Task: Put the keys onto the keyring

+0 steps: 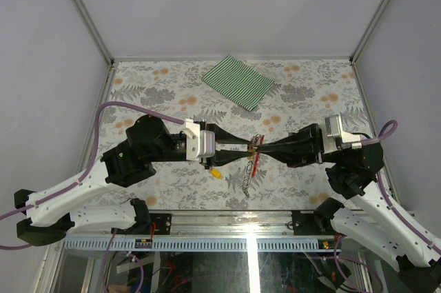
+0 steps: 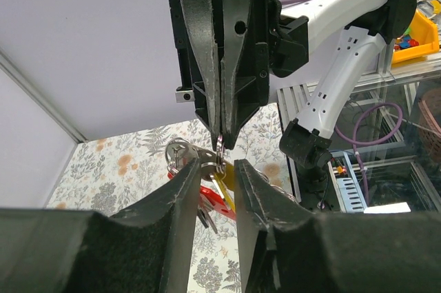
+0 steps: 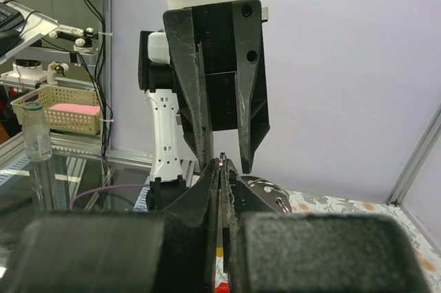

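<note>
Right gripper (image 2: 220, 140): jaws closed on the wire ring of the keyring (image 2: 218, 156). Left gripper (image 2: 217, 172): jaws partly apart, a yellow key (image 2: 224, 184) in the gap; grip cannot be confirmed. Hold the ring steady and feed the key's hole along the wire. The red strap (image 1: 255, 162) hangs below the right jaws, long axis near horizontal.
</note>
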